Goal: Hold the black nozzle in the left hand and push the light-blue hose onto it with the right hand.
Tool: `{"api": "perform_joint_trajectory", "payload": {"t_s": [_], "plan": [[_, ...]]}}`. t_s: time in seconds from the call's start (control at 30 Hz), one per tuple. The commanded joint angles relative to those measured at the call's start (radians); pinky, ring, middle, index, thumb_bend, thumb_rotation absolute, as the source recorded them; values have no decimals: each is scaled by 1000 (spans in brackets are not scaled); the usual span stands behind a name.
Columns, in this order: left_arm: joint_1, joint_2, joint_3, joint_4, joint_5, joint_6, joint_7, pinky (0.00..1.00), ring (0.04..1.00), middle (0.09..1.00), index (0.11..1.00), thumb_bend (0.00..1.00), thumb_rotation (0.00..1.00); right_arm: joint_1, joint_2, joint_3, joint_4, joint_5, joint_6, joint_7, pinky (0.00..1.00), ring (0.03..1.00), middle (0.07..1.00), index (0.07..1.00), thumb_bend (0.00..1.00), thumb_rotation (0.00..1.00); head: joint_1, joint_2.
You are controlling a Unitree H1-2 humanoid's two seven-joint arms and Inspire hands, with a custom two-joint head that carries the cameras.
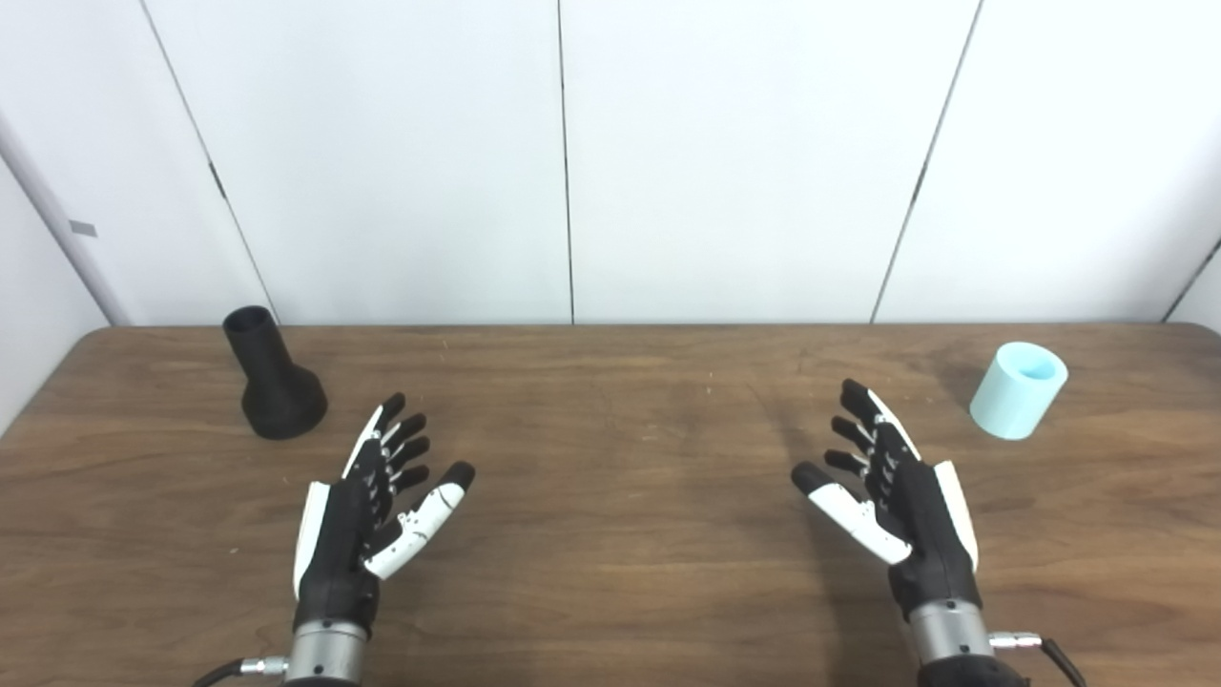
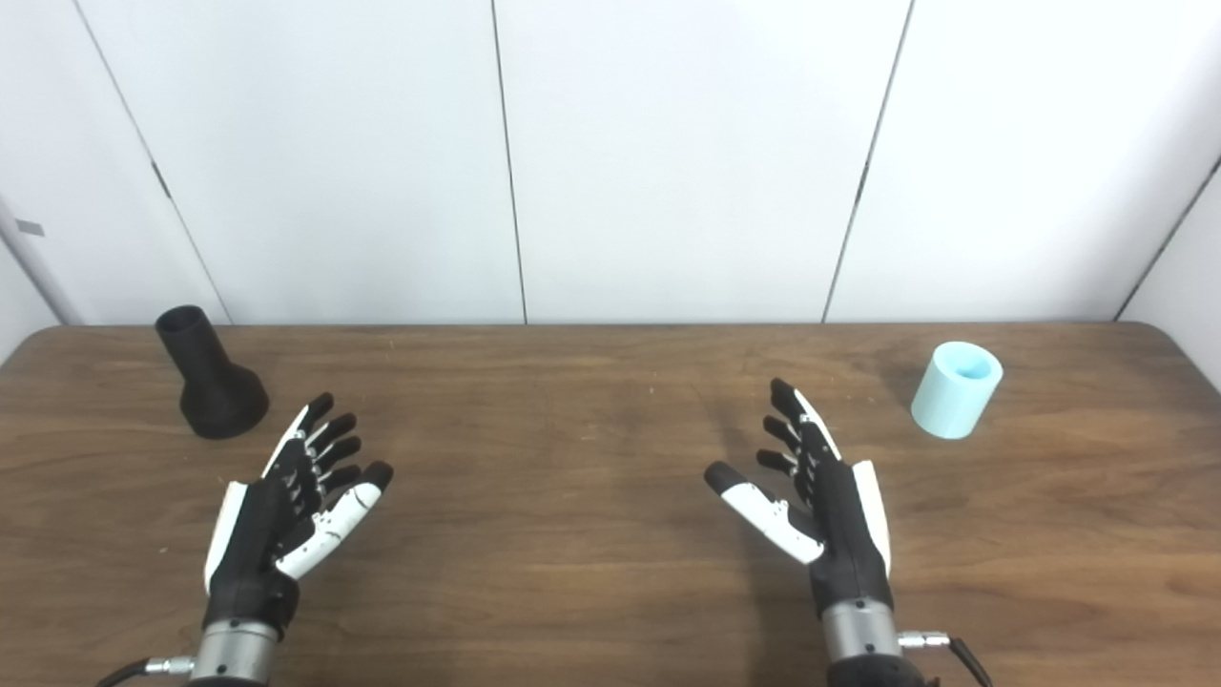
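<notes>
The black nozzle (image 1: 272,377) stands upright at the table's far left, wide base down and narrow open neck up. The light-blue hose piece (image 1: 1018,389), a short hollow cylinder, stands at the far right with its opening up. My left hand (image 1: 367,506) hovers open over the table, a little to the right of and nearer than the nozzle, fingers spread and holding nothing. My right hand (image 1: 892,491) is open too, left of and nearer than the hose, palm turned inward. Neither hand touches an object.
The brown wooden table (image 1: 610,572) spans the view, with its far edge against white wall panels (image 1: 572,153). A broad stretch of bare wood lies between the two hands.
</notes>
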Motion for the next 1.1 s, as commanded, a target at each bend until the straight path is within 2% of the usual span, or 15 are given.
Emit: {"api": "perform_joint_trajectory", "payload": {"t_s": [0.0,0.43,0.63,0.73,0.87,0.9,0.97,1.07], "plan": [[-30,6,-1,-21,-3,-22,-1,795,859,872,891,666,381,-22,-1,2,-25,-7,-45,-6,772,881,922,910,694,553,2,2],[-23,-3,-4,-27,-6,-19,-1,798,857,871,885,693,412,-19,-10,3,-28,-6,-28,2,759,855,901,910,727,584,46,11],[-21,-11,-6,-47,0,-1,1,798,857,870,884,702,425,-16,-20,3,-44,-15,-8,10,757,852,901,909,724,592,96,7],[-18,-16,-12,-40,11,-7,6,798,856,870,882,709,429,-11,-32,-3,-39,-9,-16,14,757,853,901,910,725,598,146,-3],[-14,-34,-31,-18,34,-25,21,803,856,870,881,721,435,-6,-60,-20,-21,16,-40,23,760,856,902,911,709,586,274,-47],[-13,-38,-36,-12,40,-31,25,804,857,872,881,722,435,-5,-67,-26,-13,25,-50,25,760,856,902,910,709,584,274,-47],[-12,-50,-47,1,51,-40,33,806,863,875,881,726,436,-2,-82,-39,13,44,-78,30,757,854,900,908,712,579,340,-74],[-14,-64,-57,19,62,-52,42,801,869,878,881,730,433,0,-98,-54,60,68,-124,33,756,856,898,907,740,582,375,-89]]}}
